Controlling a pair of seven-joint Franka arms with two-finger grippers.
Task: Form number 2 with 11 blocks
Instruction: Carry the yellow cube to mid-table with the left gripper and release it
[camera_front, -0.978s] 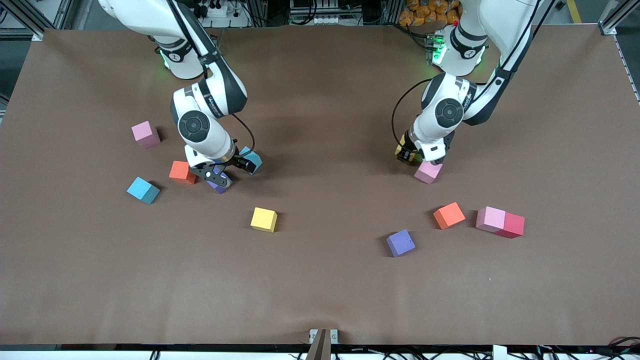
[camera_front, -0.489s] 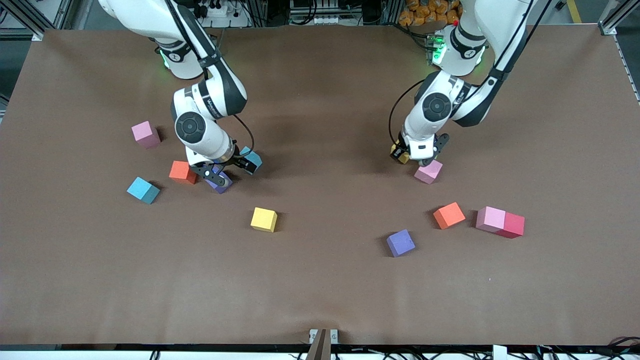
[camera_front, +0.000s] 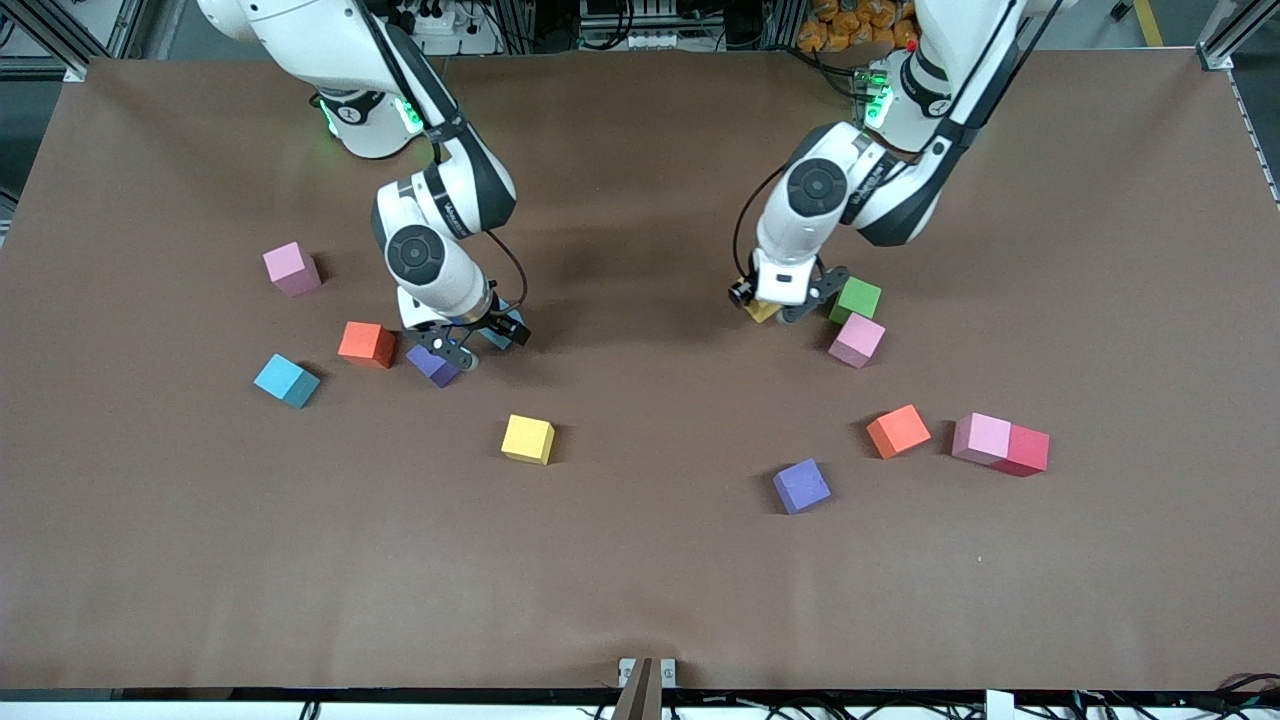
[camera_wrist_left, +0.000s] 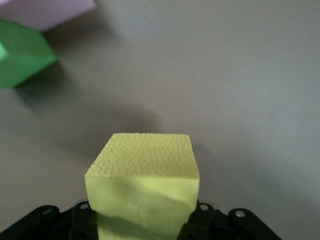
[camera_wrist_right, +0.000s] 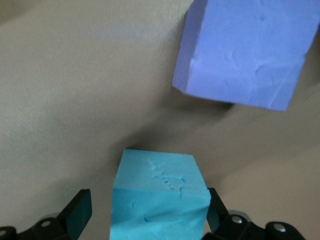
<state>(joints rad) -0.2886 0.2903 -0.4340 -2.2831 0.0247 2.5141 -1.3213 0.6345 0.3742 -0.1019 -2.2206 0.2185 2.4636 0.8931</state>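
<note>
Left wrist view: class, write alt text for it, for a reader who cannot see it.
A yellow block fills the lower middle of the picture, gripped between the left gripper's dark fingers above the brown table. At one corner of the picture a green block and part of a pink block lie on the table.

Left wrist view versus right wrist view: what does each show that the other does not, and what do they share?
Only the left wrist view shows the yellow block that the left gripper is shut on, plus the green block and a pink block. Only the right wrist view shows a cyan block between the right gripper's open fingers and a purple block. Both show the brown table.
</note>
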